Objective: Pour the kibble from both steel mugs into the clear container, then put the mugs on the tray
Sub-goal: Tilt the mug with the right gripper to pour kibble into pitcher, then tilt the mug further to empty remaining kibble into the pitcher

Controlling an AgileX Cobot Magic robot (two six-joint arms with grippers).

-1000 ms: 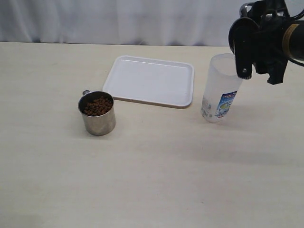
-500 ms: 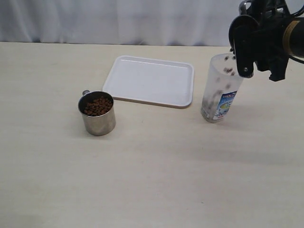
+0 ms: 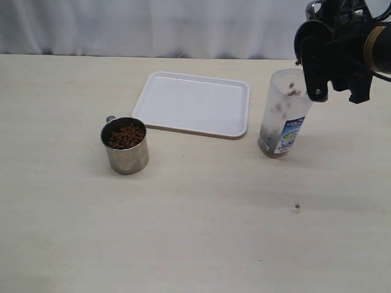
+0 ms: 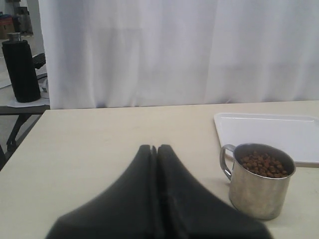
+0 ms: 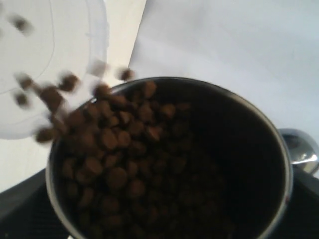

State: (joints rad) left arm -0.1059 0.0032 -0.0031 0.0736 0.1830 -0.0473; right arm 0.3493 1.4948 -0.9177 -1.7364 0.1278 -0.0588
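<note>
The mug [image 3: 125, 146] on your left is steel with a soft, shiny finish, its kibble [image 3: 126, 136] matt and dry, and the far tray [image 3: 192, 102] is smooth white plastic with a faint sheen. On your right the container [image 3: 282, 113] is cloudy translucent plastic. The table [image 3: 183, 244] looks pale and matt, the far curtain [image 3: 153, 27] white cloth.

Closed off at the back by a white curtain [image 3: 153, 27], hanging in soft vertical folds and running the full width. Taken up in front by a pale beige table [image 3: 183, 244], matte, faintly grained, meeting the curtain along a straight far edge. Lit evenly and softly, with only faint, blurred shadows on the tabletop. Beyond the table's end, in the left wrist view, a darker side table [image 4: 15, 108] on thin angled legs, with a tall black cylinder [image 4: 20, 69] upright on a pale sheet, just beside the curtain's edge.
</note>
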